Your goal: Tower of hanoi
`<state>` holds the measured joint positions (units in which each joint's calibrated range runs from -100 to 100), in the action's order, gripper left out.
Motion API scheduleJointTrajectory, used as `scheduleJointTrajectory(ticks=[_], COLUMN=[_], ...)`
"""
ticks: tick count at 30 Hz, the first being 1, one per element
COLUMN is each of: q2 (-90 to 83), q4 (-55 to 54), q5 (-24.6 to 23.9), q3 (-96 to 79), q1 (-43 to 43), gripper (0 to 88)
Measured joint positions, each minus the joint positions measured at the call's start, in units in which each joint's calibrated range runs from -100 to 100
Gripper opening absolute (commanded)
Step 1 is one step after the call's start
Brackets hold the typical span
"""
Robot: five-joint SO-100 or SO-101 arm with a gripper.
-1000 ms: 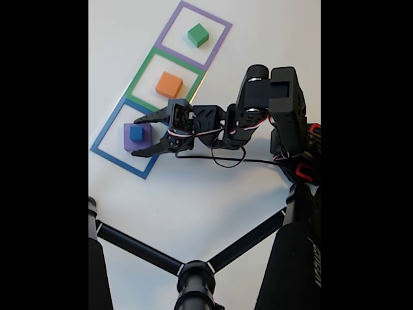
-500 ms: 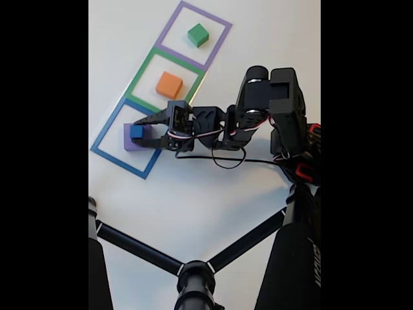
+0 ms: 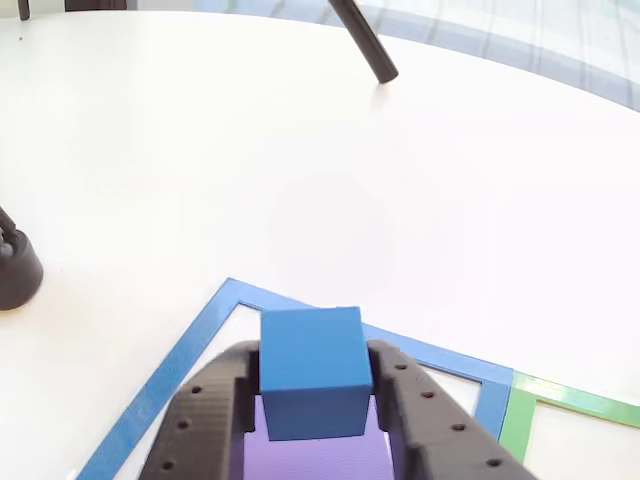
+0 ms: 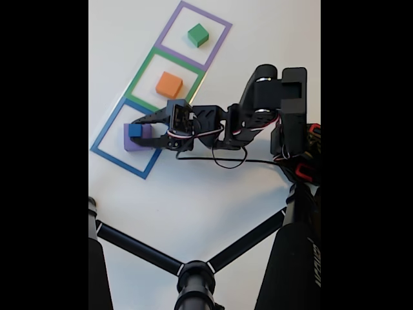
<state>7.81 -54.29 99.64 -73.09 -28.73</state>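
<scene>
Gripping blue cube (image 3: 312,370) atop purple block (image 4: 137,138), blue square (image 4: 105,137): claw (image 4: 137,132) clamped on it. Step, likely: lifting top piece. Next: raise clear, carry toward 1 o'clock, fixed view.

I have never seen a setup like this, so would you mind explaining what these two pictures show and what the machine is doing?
It is a small black robot arm on a white table. The fixed view looks down from above; the other view looks out from just behind the pincer. Three taped squares lie in a row: the purple square holds a green cube, the green square an orange block, the blue square a purple block. The pincer is closed on a blue cube over the purple block.
</scene>
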Motion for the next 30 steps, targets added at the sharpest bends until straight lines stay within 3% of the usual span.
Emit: scheduleJointTrajectory(ticks=[7, 14, 24, 30], q2=[-28.28, -55.21, -63.4, -63.49], q4=[20.64, 54.82, 120.84, 141.8], q5=[0.0, 0.0, 0.36, -0.18], q3=[-8.76, -5.67, 39.58, 61.71], q1=[5.5, 17.91, 35.34, 46.23], gripper=[2.0, 1.7, 1.5, 1.4])
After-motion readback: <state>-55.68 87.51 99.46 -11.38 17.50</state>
